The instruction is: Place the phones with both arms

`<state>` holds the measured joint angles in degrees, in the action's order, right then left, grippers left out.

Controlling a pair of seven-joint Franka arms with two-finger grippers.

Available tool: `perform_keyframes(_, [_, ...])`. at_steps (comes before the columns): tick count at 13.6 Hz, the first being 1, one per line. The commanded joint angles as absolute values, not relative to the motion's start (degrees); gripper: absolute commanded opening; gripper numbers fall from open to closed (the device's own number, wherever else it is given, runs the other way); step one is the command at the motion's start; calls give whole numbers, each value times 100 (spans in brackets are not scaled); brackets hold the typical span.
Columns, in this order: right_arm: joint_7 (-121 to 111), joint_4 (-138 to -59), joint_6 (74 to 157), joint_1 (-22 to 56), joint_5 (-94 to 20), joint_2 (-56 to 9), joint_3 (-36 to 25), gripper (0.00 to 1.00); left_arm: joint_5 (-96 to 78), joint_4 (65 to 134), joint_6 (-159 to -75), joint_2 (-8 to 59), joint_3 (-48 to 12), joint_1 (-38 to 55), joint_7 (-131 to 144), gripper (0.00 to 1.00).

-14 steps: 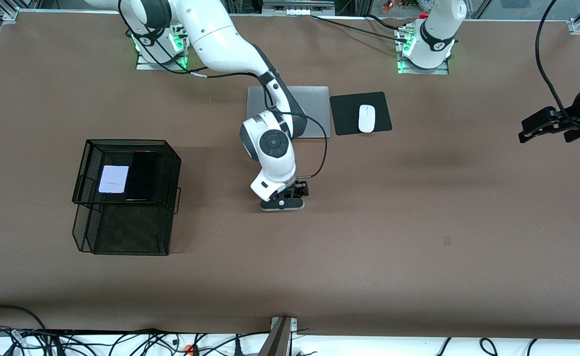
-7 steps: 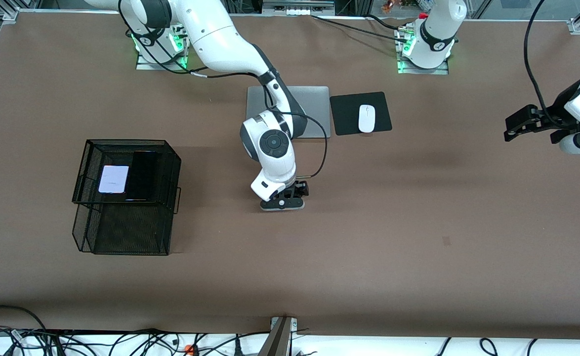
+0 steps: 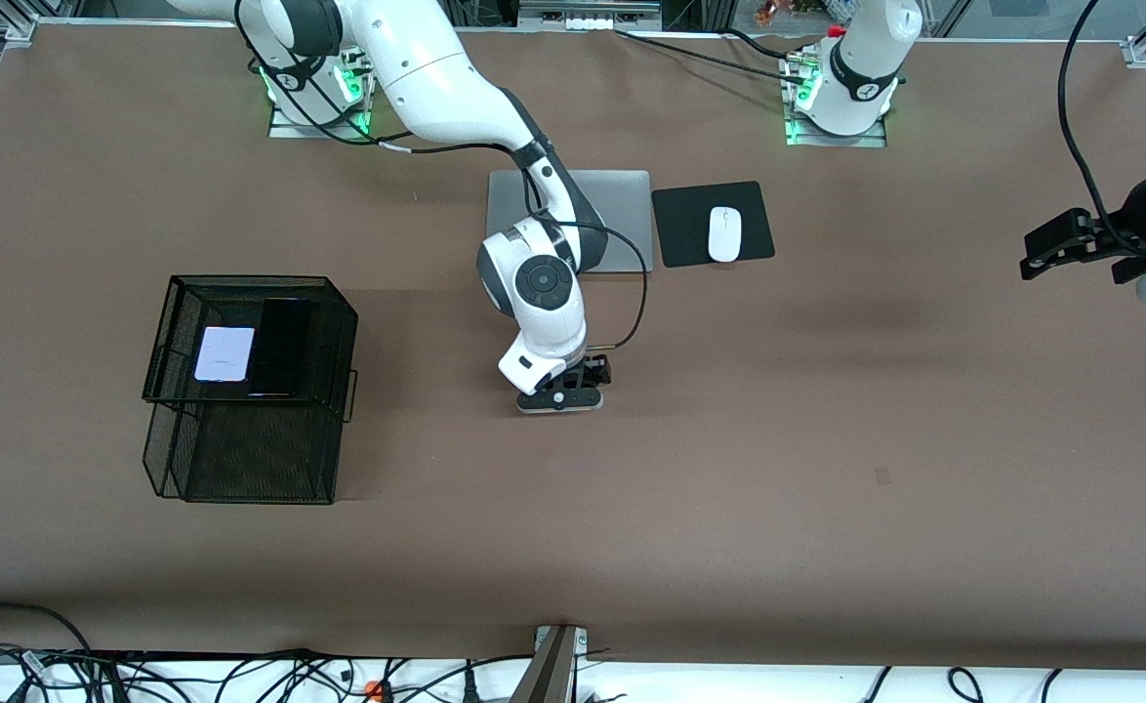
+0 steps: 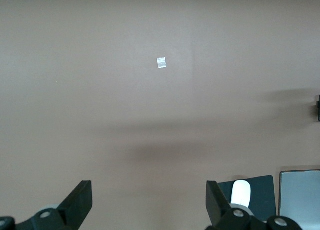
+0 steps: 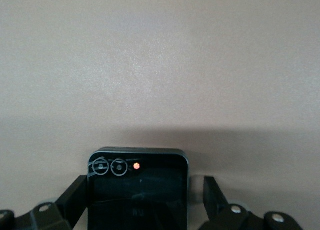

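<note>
- Two phones are seen lying in the upper tier of the black mesh basket (image 3: 344, 322) toward the right arm's end of the worktop (image 3: 827, 469): the pale lavender phone (image 3: 225, 353) and, touching it on the side toward the middle of the worktop, the long black phone (image 3: 281, 347).
- Third phone, the small black phone (image 5: 138, 189), is seen flat on the worktop in the right wrist view, between the fingers of the right tool (image 5: 145, 205); two camera lenses and a red dot are visible at its end.
- Right tool (image 3: 563, 391) is lowered to the worktop near its middle, nearer to the front camera than the grey laptop (image 3: 622, 210); fingers are spread wide on either side of the small black phone, contact with it cannot be told.
- Left tool (image 3: 1032, 264) is held in the air over bare worktop at the left arm's end; fingers (image 4: 80, 202) are spread fully apart, nothing is held.
- White mouse (image 3: 724, 234) is set on a black mouse pad (image 3: 680, 229) just beside the laptop, toward the left arm's end.
- Small pale mark (image 4: 161, 63) is seen on the worktop in the left wrist view.
</note>
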<state>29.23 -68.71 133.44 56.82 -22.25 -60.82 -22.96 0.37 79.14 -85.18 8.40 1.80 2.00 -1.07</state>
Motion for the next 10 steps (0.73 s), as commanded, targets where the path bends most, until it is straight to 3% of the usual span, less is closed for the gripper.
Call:
perform_keyframes(1, [2874, -6917, 13456, 5713, -2215, -6091, -2303, 86, -132, 7954, -8508, 765, 228, 141, -88, 100])
perform_keyframes(2, [2883, -6908, 13456, 5722, -2163, -6082, -2303, 57, -123, 7954, -8499, 765, 229, 141, -88, 100])
perform_keyframes(3, [2874, -6908, 13447, 5722, -2171, -6065, -2303, 14, -123, 7972, -8490, 765, 229, 141, -97, 100])
perform_keyframes(4, [2874, -6908, 13447, 5722, -2162, -6056, -2303, 2, -123, 7972, -8499, 765, 237, 141, -105, 100])
perform_keyframes(8, [2909, -6917, 13116, 5704, -2162, -5872, -2477, 0, -114, 7937, -8490, 747, 202, 141, -70, 100])
perform_keyframes(10, [2796, -6908, 12579, 5748, -2145, -5644, -3195, 0, -114, 7937, -8490, 738, 237, 132, -105, 100])
